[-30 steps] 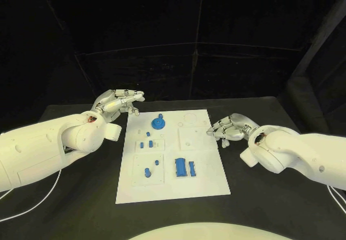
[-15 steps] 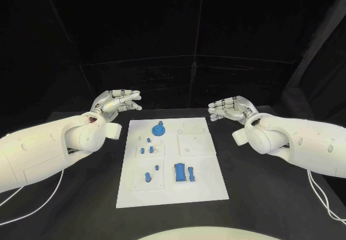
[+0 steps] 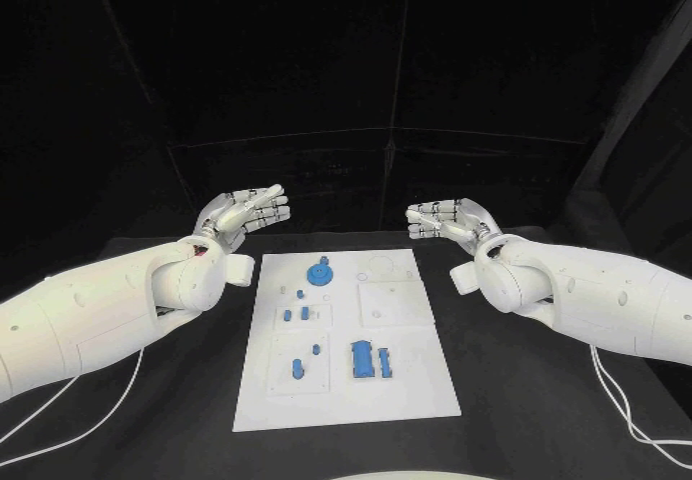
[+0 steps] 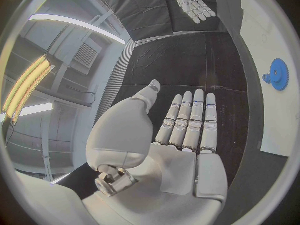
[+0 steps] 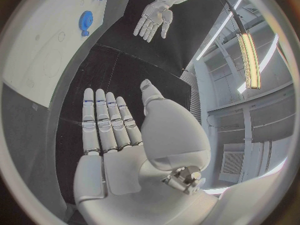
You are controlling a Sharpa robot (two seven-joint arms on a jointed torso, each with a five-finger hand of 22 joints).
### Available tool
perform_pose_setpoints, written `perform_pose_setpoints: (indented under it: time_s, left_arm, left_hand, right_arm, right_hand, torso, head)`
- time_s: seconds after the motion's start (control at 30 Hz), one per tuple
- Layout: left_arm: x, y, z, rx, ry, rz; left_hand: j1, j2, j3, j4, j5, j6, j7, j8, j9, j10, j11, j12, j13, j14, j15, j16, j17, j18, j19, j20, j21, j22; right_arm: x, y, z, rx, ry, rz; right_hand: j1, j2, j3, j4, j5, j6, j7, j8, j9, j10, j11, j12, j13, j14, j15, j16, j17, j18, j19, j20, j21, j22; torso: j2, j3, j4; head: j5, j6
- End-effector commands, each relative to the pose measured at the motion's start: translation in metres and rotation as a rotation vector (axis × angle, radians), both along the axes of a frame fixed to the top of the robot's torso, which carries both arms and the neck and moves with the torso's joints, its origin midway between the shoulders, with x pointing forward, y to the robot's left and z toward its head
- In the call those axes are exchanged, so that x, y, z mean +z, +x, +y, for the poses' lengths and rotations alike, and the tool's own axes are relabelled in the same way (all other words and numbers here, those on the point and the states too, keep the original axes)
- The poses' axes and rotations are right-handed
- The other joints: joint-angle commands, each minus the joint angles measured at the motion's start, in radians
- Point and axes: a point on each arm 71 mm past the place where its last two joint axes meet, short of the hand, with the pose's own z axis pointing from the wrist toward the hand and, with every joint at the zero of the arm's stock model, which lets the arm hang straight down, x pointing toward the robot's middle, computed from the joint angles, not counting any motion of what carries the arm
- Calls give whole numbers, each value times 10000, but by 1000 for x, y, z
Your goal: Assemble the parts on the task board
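We see the black table (image 3: pixel 548 400) bearing the white rectangular task board (image 3: pixel 411 380) at its middle, long axis running away from the robot. Above its far corners, the left hand (image 3: pixel 248 210) and right hand (image 3: pixel 444 219) hover with fingers straight and apart, holding nothing. Small blue parts lie on the board, the round blue gear (image 3: pixel 319 271) nearest its far end.

Both the left hand (image 3: pixel 245 212) and right hand (image 3: pixel 444 220) hover empty, fingers extended, beyond the task board's (image 3: pixel 346 400) far end. Blue parts (image 3: pixel 369 359) lie on it.

A black table (image 3: pixel 519 400) with thin white cables (image 3: pixel 623 400) trailing across it.
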Motion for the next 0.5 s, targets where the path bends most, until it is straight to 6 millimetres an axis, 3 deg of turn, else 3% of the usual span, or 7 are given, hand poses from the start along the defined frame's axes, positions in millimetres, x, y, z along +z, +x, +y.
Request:
perform_pose_setpoints:
  time_s: [0.03,0.1,0.13,0.17,0.23,0.47,0.5]
  left_arm:
    - [0,-4,-4,184,131,-77]
    - [-3,-9,-8,354,227,-72]
    - [-4,-11,-10,434,272,-70]
    - [-5,-14,-12,526,324,-70]
    - [-7,-21,-17,730,441,-74]
    - [-13,-51,-35,1618,952,-156]
    - [-13,-54,-37,1715,1008,-171]
  left_hand:
    - [-3484,152,-687,-14,-230,-2524,-503,-343,-314,-2640,-419,-538,-296,-2394,-369,-933,-851,-532,-2034,-680,-393,-873]
    - [-4188,152,-827,-14,-230,-3034,-610,-1073,-314,-3174,-505,-649,-296,-2878,-443,-1126,-851,-579,-2446,-818,-472,-1048]
    - [-4468,152,-881,-14,-230,-3239,-650,-1073,-314,-3387,-539,-689,-296,-3070,-1156,-1201,-851,-586,-2609,-873,-508,-1117]
    - [-4737,152,-936,-14,-230,-3435,-691,-1073,-314,-3589,-571,-734,-296,-3252,-1156,-1271,-851,-687,-2764,-925,-535,-1186]
    - [-5140,152,-1017,-14,-230,-3727,-751,-1073,-314,-3896,-1314,-798,-296,-3530,-1156,-1379,-851,-686,-3000,-1006,-1239,-1287]
    - [-6623,152,-1311,-14,-230,-4801,-1591,-1073,-314,-5020,-1314,-1699,-296,-4550,-1156,-1780,-851,-870,-3868,-1292,-1239,-1658]
    - [-6791,152,-1337,-14,-230,-4924,-1591,-1073,-314,-5147,-1314,-1699,-296,-4669,-1156,-1825,-851,-1606,-3963,-1326,-1239,-1700]
  right_arm:
    - [2,-4,6,-273,287,-136]
    - [1,-10,13,-491,584,-197]
    - [1,-13,16,-595,718,-220]
    - [1,-16,19,-716,867,-241]
    - [1,-24,27,-991,1184,-274]
    - [3,-49,48,-1861,2000,-239]
    - [3,-51,50,-1932,2055,-228]
  right_hand:
    - [-3977,-80,155,-341,-527,-2562,-514,-305,-757,-2868,-388,-354,-294,-2937,-911,-904,-360,-527,-2436,-588,-939,-454]
    - [-4747,-80,155,-1081,-629,-3059,-613,-305,-757,-3424,-465,-1096,-294,-3509,-911,-904,-1128,-582,-2910,-700,-1124,-542]
    - [-5061,-80,155,-1081,-671,-3264,-656,-305,-757,-3652,-495,-1096,-294,-3743,-911,-904,-1128,-584,-3104,-747,-1196,-577]
    - [-5347,-80,155,-1081,-709,-3446,-694,-305,-757,-3858,-1213,-1096,-294,-3952,-911,-904,-1128,-683,-3278,-787,-1265,-611]
    - [-5818,-80,155,-1081,-770,-3751,-755,-305,-757,-4196,-1213,-1096,-294,-4301,-911,-904,-1128,-691,-3569,-858,-1375,-663]
    - [-7482,-80,155,-1081,-1642,-4823,-1616,-305,-757,-5396,-1213,-1096,-294,-5529,-911,-904,-1128,-858,-4587,-1100,-1771,-1417]
    - [-7682,-80,155,-1081,-1642,-4955,-1616,-305,-757,-5541,-1213,-1096,-294,-5680,-911,-904,-1128,-910,-4706,-1830,-1817,-1417]
  torso:
    - [-84,68,12]
    - [-169,136,31]
    - [-208,168,39]
    - [-246,198,47]
    - [-310,249,61]
    - [-403,325,81]
    - [-403,325,81]
  head:
    - [84,177]
    - [177,386]
    - [221,483]
    - [263,578]
    - [333,734]
    - [437,966]
    - [437,966]
